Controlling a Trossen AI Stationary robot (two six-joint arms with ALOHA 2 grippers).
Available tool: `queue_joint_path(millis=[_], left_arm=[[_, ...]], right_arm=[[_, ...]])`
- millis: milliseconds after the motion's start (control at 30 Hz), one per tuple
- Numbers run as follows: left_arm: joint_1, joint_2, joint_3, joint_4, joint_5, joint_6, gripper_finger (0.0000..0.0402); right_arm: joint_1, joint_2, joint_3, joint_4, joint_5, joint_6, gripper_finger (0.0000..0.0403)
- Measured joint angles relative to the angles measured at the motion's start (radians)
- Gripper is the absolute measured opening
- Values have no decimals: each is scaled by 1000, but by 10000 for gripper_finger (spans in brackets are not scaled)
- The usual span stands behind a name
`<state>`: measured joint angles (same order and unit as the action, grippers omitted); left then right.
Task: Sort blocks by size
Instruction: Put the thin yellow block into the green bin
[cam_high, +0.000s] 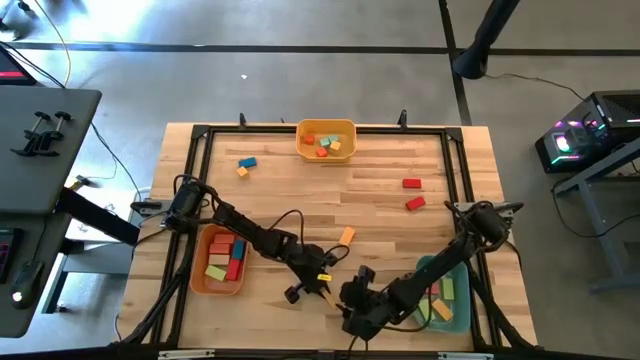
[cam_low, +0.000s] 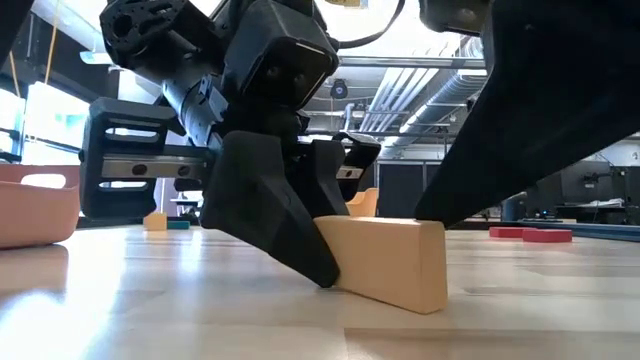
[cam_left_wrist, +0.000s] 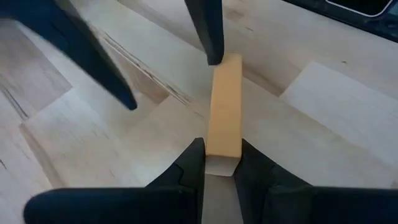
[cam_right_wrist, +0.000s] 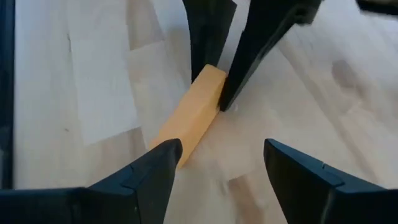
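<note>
At the table's left side, an orange bin (cam_high: 218, 262) holds several blocks in red, yellow and green. Just right of it, the left arm reaches toward the front centre of the table (cam_high: 380, 160). The left gripper (cam_left_wrist: 221, 152) is clamped on one end of a long tan-orange bar (cam_left_wrist: 225, 106); in the left wrist view its fingers (cam_left_wrist: 189, 163) squeeze the bar's near end from both sides, while the rest of the bar stretches away over the wood. In the low view the bar (cam_low: 385, 262) lies flat on the table.

Right of that, the right gripper (cam_right_wrist: 221, 158) faces the bar's other end with its fingers (cam_right_wrist: 155, 168) spread apart. In the right wrist view one finger lies just beside the bar's (cam_right_wrist: 189, 118) near end, the other stands well off to the side, and neither visibly presses the bar.

Farther back on the table, a yellow bin (cam_high: 326, 140) with small blocks sits at the rear edge, a blue and an orange block (cam_high: 245, 165) lie to its left, an orange block (cam_high: 346, 236) lies near centre, and two red blocks (cam_high: 412, 193) lie to the right. A teal bin (cam_high: 447, 295) with blocks sits at the front right.
</note>
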<state>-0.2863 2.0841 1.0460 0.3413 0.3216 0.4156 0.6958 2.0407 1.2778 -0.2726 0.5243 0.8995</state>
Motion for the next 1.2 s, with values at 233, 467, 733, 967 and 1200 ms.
queue_joint_path(millis=[233,467,733,967,1200], left_arm=[[11,-1,1,6,-59,-10,46],[11,-1,1,5,-65,-13,46],[0,-1,1,4,-60,-23,50],[0,-1,1,-5,-51,-127,116],[-1,-1,1,-7,-57,-153,167]], right_arm=[[32,0,0,11,-159,165,240],[29,41,0,-14,111,208,240],[-17,89,1,51,101,188,198],[3,65,30,-30,55,202,52],[105,45,369,-662,-128,430,54]])
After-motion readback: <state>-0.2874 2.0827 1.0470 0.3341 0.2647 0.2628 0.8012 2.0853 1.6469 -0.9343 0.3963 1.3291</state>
